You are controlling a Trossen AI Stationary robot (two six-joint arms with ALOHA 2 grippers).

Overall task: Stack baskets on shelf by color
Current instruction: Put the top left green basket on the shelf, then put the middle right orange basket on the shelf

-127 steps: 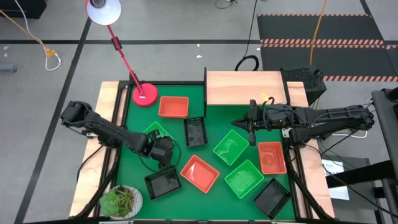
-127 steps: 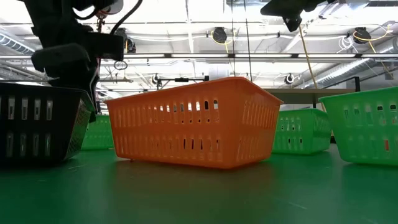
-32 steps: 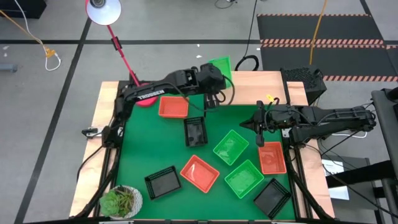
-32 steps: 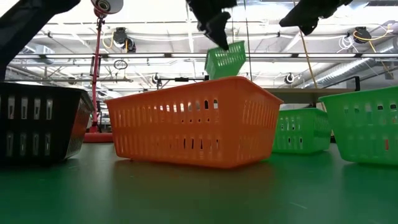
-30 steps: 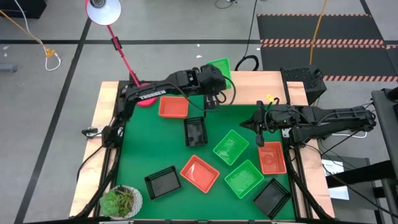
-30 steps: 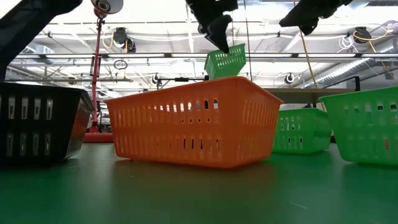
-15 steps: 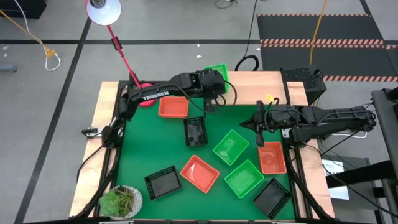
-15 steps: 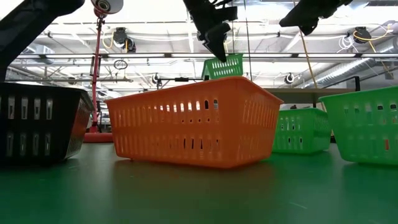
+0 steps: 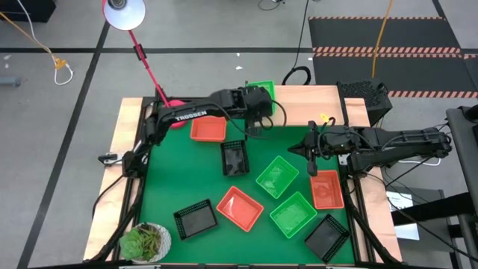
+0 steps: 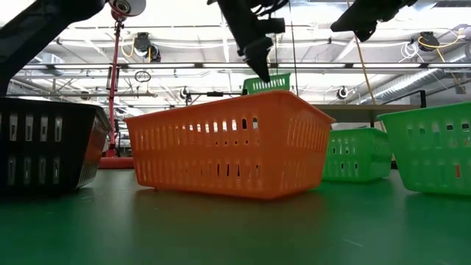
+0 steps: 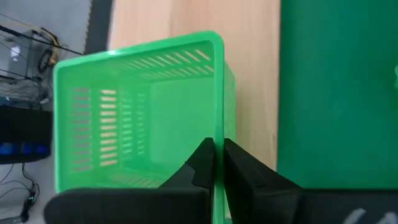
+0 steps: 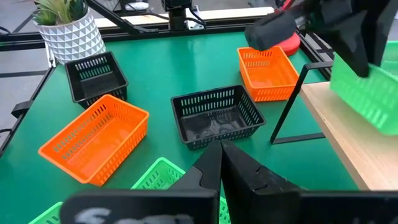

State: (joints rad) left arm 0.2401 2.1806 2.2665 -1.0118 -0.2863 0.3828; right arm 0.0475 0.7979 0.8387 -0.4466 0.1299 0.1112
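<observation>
Left gripper (image 11: pixel 217 155) setting a green basket (image 11: pixel 137 118) onto the shelf's (image 9: pixel 299 101) far-left corner.

The left gripper's fingers (image 11: pixel 239 165) are pinching one side wall of the green basket between them, holding it over the light-wood shelf at the far edge of the table (image 9: pixel 187 179). The basket is hanging close to the board, though whether it is touching is not clear. For a clean placement, the basket should be coming down level and square to the shelf edges, tucked toward the left end so two more colours fit alongside, and let go only once its base sits flat. The right gripper (image 9: pixel 311 147), fingers pressed together, is waiting near the shelf's front right leg, above an orange basket (image 9: pixel 326 188). The other baskets (image 9: pixel 239 205) are lying scattered across the green table.
</observation>
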